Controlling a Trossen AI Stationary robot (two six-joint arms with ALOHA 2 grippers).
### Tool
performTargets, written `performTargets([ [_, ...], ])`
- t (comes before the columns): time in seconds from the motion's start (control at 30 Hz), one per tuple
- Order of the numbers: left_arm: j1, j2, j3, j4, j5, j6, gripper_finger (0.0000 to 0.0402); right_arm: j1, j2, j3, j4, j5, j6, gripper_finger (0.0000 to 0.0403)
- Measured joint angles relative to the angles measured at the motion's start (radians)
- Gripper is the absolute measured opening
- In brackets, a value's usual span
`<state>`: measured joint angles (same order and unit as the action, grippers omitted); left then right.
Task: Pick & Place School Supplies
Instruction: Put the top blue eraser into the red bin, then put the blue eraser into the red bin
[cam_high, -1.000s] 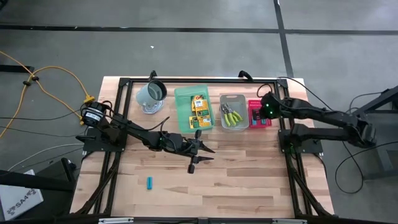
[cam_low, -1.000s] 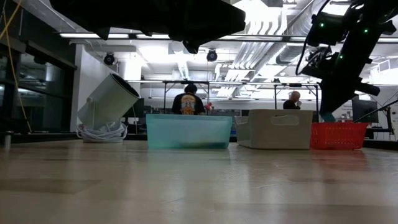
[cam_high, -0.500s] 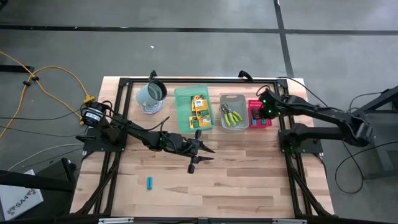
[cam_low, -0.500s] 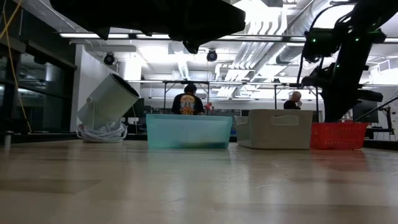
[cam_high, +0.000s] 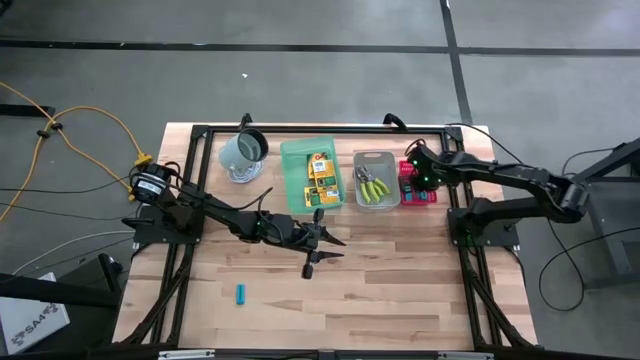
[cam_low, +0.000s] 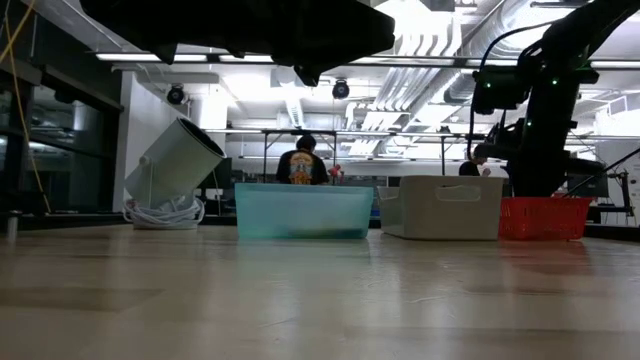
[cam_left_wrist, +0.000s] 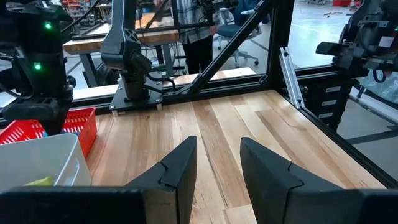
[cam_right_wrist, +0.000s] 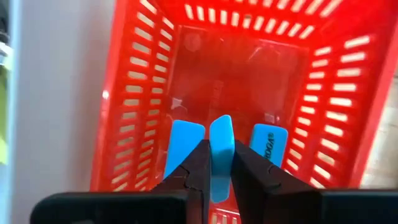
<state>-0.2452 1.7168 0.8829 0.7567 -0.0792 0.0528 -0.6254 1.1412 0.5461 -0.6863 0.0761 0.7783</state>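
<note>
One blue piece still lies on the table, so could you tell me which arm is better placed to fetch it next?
Left, probably: the left gripper hangs open near the blue piece, while the right gripper holds another over the red tray.

From above I see four containers in a row along the far edge of the table (cam_high: 400, 300): the mug (cam_high: 243, 150) at the left, then the first tray (cam_high: 293, 180), the middle tray (cam_high: 375, 158) and the last tray (cam_high: 403, 190) at the right. Printed boxes (cam_high: 321, 175) lie in the first tray, plier-like tools (cam_high: 373, 185) in the middle one. My right gripper (cam_right_wrist: 214, 163) sits over the last tray, a stubby piece (cam_right_wrist: 221, 155) between its fingers, two more pieces (cam_right_wrist: 184, 144) lying in the tray below. My left gripper (cam_high: 322, 243) hangs over mid-table, and another stubby piece (cam_high: 241, 293) lies on the boards nearer the front, to its left.
</note>
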Motion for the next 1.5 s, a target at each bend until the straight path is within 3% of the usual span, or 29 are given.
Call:
performTargets([
  [0.7, 0.000, 0.000, 0.000, 0.000, 0.000, 0.000, 0.0120, 0.000, 0.000, 0.000, 0.026, -0.004, -0.059, 0.0134],
  [0.93, 0.000, 0.000, 0.000, 0.000, 0.000, 0.000, 0.0120, 0.001, -0.016, 0.011, 0.019, -0.035, -0.076, 0.0127],
  [1.33, -0.004, 0.000, 0.000, 0.000, 0.000, 0.000, 0.0120, 0.002, -0.132, 0.177, -0.095, -0.037, -0.125, 0.0108],
  [1.5, -0.018, 0.000, 0.000, 0.000, 0.000, 0.025, 0.0120, 0.013, -0.174, 0.199, -0.118, -0.128, -0.125, 0.0105],
])
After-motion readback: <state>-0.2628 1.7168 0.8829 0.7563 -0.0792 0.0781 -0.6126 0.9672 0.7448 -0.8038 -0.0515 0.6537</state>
